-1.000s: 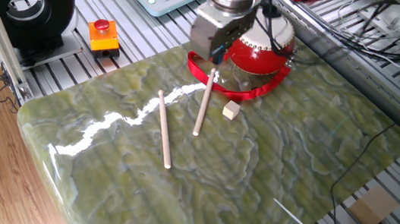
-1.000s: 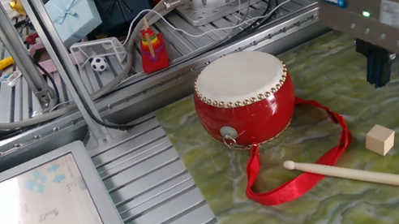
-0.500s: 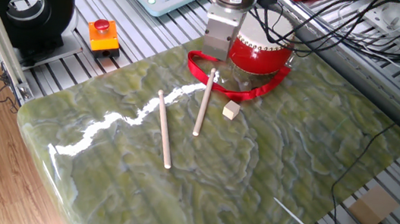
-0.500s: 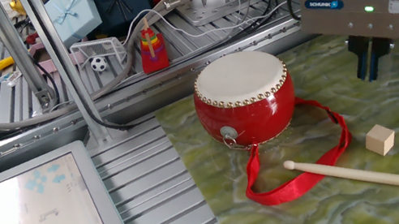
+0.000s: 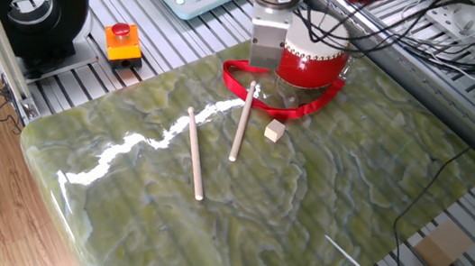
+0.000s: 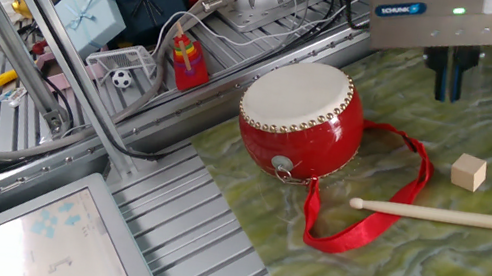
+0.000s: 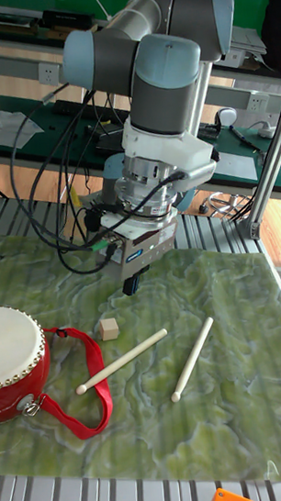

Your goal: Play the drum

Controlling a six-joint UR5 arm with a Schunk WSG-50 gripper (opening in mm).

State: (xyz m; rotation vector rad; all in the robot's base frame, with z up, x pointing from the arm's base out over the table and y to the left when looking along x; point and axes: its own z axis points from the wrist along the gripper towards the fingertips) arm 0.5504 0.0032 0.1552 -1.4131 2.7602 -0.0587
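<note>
The drum (image 6: 302, 118) is being shown on the green tabletop (image 6: 467, 268) near its edge: glossy red body, cream skin ringed with studs, red strap (image 6: 371, 206) trailing beside it. The tool (image 6: 450, 78) is being held above the tabletop near the drum, fingers nearly together, nothing gripped. A blue label on it cannot be read.

So the 1 UR5 arm reaches in from the back, elbow up high, wrist pointing straight down. The gripper (image 7: 132, 284) hangs above the tabletop with its 2 dark fingers (image 6: 450, 75) pressed close together, nothing between them, touching nothing.
</note>
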